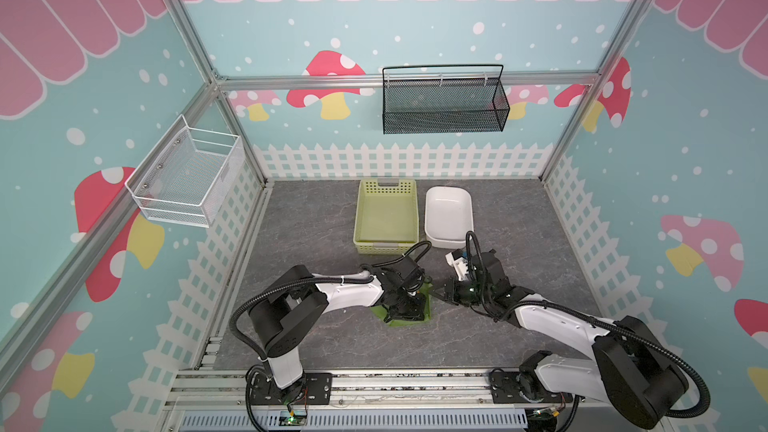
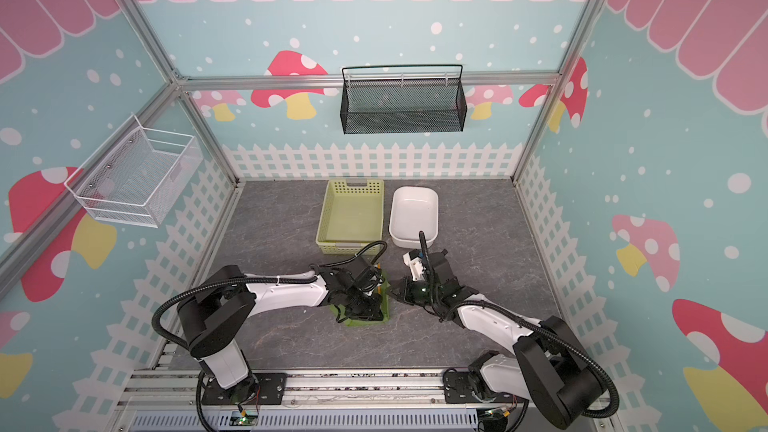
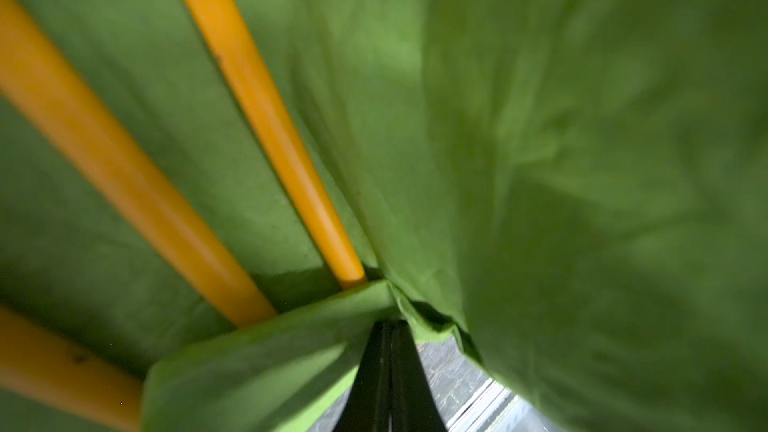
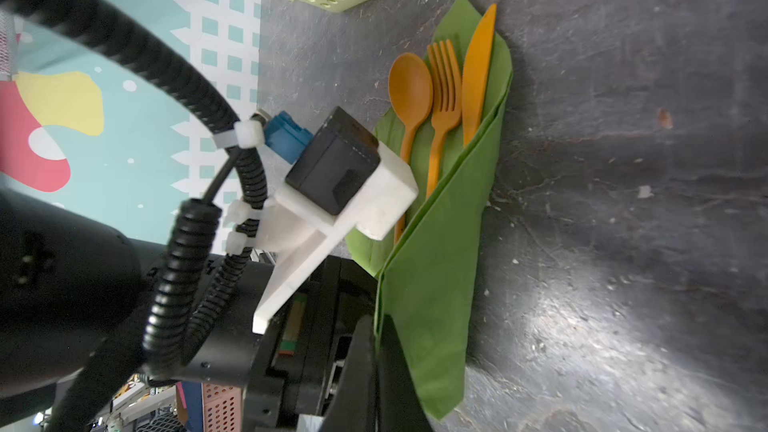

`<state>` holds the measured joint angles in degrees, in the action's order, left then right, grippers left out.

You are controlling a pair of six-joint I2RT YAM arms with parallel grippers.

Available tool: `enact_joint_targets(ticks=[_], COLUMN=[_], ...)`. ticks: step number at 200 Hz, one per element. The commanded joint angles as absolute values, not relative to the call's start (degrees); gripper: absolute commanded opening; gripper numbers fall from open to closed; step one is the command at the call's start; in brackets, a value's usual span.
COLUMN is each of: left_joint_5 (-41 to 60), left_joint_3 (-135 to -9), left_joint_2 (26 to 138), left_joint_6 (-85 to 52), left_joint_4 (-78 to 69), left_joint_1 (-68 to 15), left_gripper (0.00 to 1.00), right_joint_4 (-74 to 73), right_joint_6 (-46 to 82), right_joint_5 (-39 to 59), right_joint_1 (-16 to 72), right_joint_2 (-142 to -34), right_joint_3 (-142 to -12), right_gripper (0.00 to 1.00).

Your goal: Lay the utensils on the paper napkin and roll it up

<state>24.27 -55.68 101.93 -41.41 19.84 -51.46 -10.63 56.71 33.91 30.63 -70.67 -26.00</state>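
Left jaws: pressed together, and we're seeing the left gripper point(image 3: 384, 326) pinching a fold of the paper napkin point(image 4: 436, 284), with the flap standing up close to its camera.
Right jaws: squeezed tight too, with the right gripper point(image 4: 378, 336) nipping the napkin's folded edge at the end nearest it.
Cutlery: spoon point(image 4: 411, 85), fork point(image 4: 444, 76) and knife point(image 4: 478, 68) are lying side by side on the napkin. Their heads are sticking out, and the fork and knife handles are going under the folded-over flap.
Napkin spot: we're finding it on the grey tabletop point(image 4: 623, 201) between both arms, near the green basket point(image 1: 386, 218) but not touching it.
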Motion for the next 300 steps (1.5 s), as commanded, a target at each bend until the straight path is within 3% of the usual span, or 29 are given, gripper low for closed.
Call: enact_joint_targets(ticks=[1, 157, 300], left_joint_5=[23.83, 21.66, 16.17], left_joint_3=[-56.25, -54.77, -53.35], left_joint_2=[103.35, 96.48, 95.33], left_joint_6=[-41.46, -39.56, -35.86], left_joint_4=[20.26, 24.53, 29.93], left_joint_1=[-51.68, -49.71, -48.08], left_gripper=[0.08, 0.13, 0.1], right_joint_4=[-12.28, -13.97, -14.29], right_joint_6=[59.47, 59.84, 60.0], right_joint_5=[33.27, 33.13, 33.31], right_joint_1=[31.24, 31.51, 32.73], right_joint_2=[-68.7, -70.31, -72.23], right_joint_3=[-26.73, -24.55, -25.89], right_gripper=[0.0, 0.0, 0.0])
